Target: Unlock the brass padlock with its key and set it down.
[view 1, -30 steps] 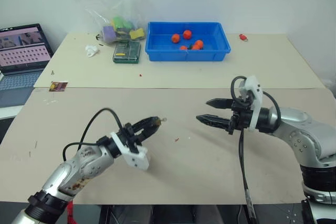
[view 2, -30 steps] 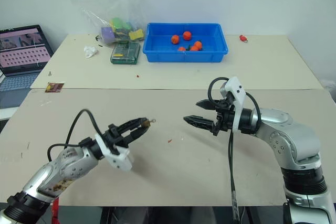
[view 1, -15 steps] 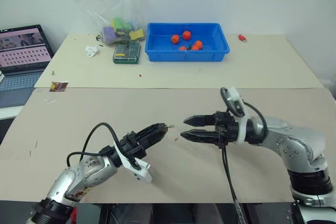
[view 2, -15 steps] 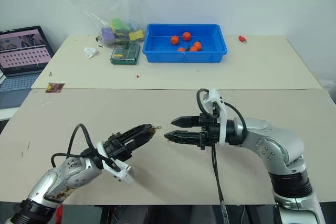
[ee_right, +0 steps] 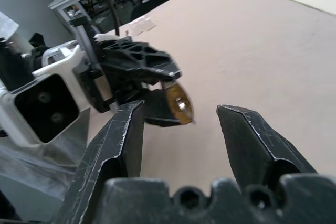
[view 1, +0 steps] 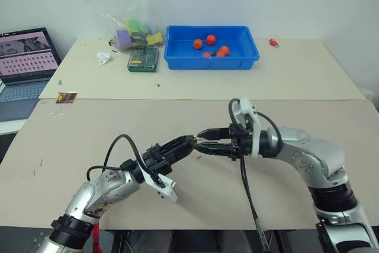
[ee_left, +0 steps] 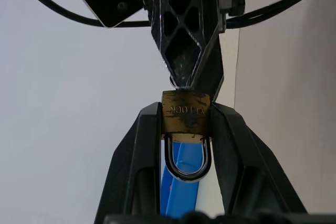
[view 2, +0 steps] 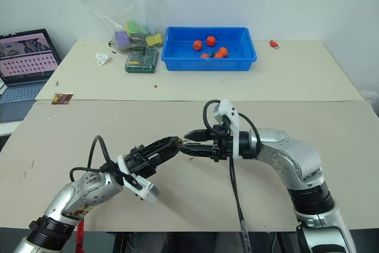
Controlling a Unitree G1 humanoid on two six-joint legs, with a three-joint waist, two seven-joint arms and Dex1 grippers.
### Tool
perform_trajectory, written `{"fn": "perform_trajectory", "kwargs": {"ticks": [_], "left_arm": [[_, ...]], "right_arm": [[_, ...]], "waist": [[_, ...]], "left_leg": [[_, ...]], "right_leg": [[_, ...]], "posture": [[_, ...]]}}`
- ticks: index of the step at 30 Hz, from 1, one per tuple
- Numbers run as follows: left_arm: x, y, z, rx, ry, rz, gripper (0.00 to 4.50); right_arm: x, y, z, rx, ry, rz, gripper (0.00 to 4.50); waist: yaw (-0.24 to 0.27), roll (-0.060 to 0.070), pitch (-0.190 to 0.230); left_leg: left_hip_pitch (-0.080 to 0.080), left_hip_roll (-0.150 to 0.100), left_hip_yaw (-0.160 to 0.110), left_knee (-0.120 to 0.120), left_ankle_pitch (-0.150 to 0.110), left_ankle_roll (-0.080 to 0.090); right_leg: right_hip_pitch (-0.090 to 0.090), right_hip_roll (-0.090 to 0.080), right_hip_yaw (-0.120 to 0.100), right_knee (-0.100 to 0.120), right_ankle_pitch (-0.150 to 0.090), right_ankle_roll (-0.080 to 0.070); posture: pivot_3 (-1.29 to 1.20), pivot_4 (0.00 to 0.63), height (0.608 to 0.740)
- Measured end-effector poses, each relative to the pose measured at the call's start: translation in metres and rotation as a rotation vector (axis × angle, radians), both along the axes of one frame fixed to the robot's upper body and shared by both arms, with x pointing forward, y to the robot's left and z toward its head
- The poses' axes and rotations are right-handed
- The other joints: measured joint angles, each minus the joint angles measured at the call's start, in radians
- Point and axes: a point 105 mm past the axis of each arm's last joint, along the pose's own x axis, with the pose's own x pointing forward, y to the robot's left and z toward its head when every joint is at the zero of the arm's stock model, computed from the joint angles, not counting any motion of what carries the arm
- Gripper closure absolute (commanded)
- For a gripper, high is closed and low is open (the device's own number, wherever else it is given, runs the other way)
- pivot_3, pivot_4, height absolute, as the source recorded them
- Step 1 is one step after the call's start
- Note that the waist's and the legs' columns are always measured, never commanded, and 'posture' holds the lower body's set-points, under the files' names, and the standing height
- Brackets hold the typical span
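Brass padlock (ee_left: 186,117) was pinched between the left claw's (ee_left: 185,124) two black fingers, held up in the air over the middle of the front desk (view 1: 71,128), not resting on anything. From the left wrist view you could see the lock body squeezed on both sides with the silvery shackle looping back toward the wrist, still closed as far as I could tell.

Right claw (ee_right: 178,116) came in from the opposite side, pointing straight at the left one, so the two sets of fingertips met nose to nose. Its fingers stood apart with the padlock sitting in the gap ahead of them in the right wrist view, so it was open and not gripping anything. Whether its tips actually touched the lock, couldn't tell. I couldn't make out a key anywhere either, too small if it was there.

Stuff on the far desk: blue bin (view 1: 177,57) near the back edge with a few orange-red balls (view 1: 211,39) in it, a green box (view 1: 143,58) just to its left, and a clear plastic bag (view 1: 127,25) with colourful bits behind that. Small white thing (view 1: 103,57) lay left of the box, and a small red item (view 1: 273,42) sat toward the back right corner. Laptop (view 1: 23,57) was open off past the left edge.
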Motion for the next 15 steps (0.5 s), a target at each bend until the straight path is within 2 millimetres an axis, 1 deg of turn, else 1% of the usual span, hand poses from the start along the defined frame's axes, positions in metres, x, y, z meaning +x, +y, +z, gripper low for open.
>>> {"fn": "perform_trajectory", "kwargs": {"ticks": [6,7,8,12,14,15], "left_arm": [[0.0024,-0.0009,-0.0013,0.008,0.016,0.012,3.64],[0.0031,-0.0012,-0.0007,0.008,0.015,0.013,3.64],[0.0037,-0.0017,0.0,0.009,0.014,0.013,3.64],[0.0051,-0.0027,0.0023,-0.003,0.018,0.014,3.64],[0.0059,-0.0019,0.0036,-0.009,0.018,0.018,3.64],[0.0061,-0.0019,0.0041,-0.01,0.017,0.018,3.64]], "right_arm": [[0.0043,-0.006,0.0004,-0.012,-0.012,-0.008,1.76],[0.0041,-0.0058,0.001,-0.011,-0.014,-0.005,2.28],[0.004,-0.0056,0.0015,-0.011,-0.015,-0.002,2.39],[0.0022,-0.005,0.0022,-0.007,-0.014,0.016,3.85],[0.0017,-0.0049,0.0023,-0.006,-0.013,0.021,4.41],[0.0014,-0.0053,0.0025,-0.004,-0.012,0.024,4.41]], "waist": [[0.0,0.0,0.0],[0.0,0.0,0.0],[0.0,0.0,0.0],[0.0,0.0,0.0],[0.0,0.0,0.0],[0.0,0.0,0.0]], "left_leg": [[0.0,0.0,0.0,0.0,0.0,0.0],[0.0,0.0,0.0,0.0,0.0,0.0],[0.0,0.0,0.0,0.0,0.0,0.0],[0.0,0.0,0.0,0.0,0.0,0.0],[0.0,0.0,0.0,0.0,0.0,0.0],[0.0,0.0,0.0,0.0,0.0,0.0]], "right_leg": [[0.0,0.0,0.0,0.0,0.0,0.0],[0.0,0.0,0.0,0.0,0.0,0.0],[0.0,0.0,0.0,0.0,0.0,0.0],[0.0,0.0,0.0,0.0,0.0,0.0],[0.0,0.0,0.0,0.0,0.0,0.0],[0.0,0.0,0.0,0.0,0.0,0.0]], "posture": [[0.0,0.15,0.74],[0.0,0.15,0.74],[0.0,0.15,0.74],[0.0,0.15,0.74],[0.0,0.15,0.74],[0.0,0.15,0.74]]}}
